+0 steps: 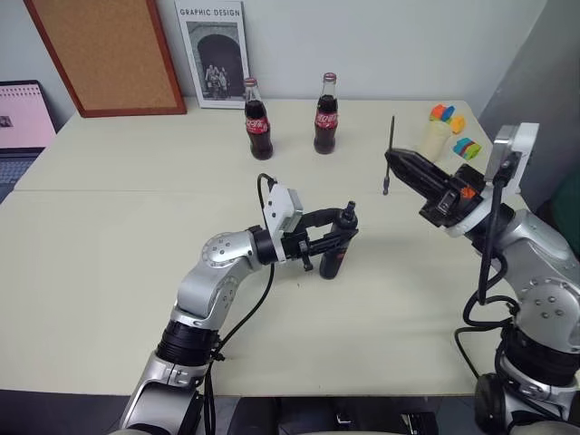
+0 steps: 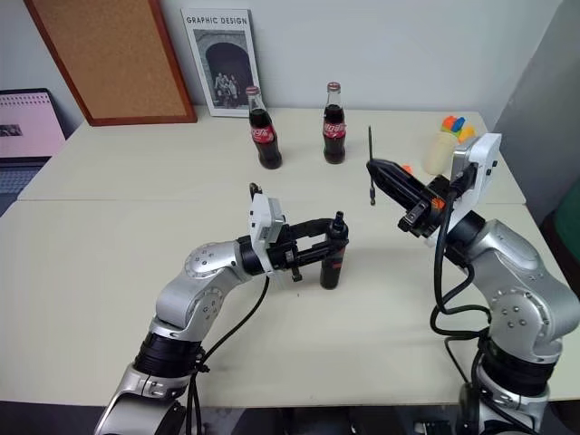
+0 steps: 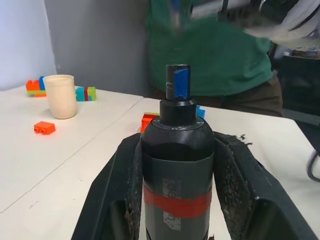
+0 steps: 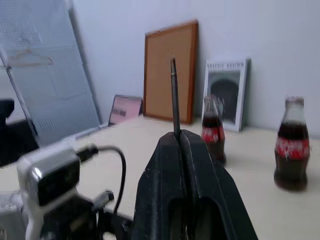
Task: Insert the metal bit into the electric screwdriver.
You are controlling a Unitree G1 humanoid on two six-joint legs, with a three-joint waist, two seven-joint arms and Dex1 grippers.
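The electric screwdriver (image 1: 337, 243) stands nearly upright over the middle of the table, black with a red band (image 3: 177, 205) and a blue tip (image 3: 178, 82). My left gripper (image 1: 328, 237) is shut on its body from the side. To the right and higher, my right gripper (image 1: 391, 159) is shut on the metal bit (image 1: 391, 154), a thin grey rod that stands upright through the fingertips. In the right wrist view the metal bit (image 4: 174, 97) rises straight from the closed fingers (image 4: 170, 165). The bit is well apart from the screwdriver's tip.
Two cola bottles (image 1: 257, 120) (image 1: 326, 114) stand at the back of the table. A cream cup (image 1: 435, 140) and coloured blocks (image 1: 467, 147) sit at the back right. A corkboard (image 1: 109, 54) and a framed print (image 1: 214, 53) lean on the wall. A person in green (image 3: 210, 50) stands beyond the table.
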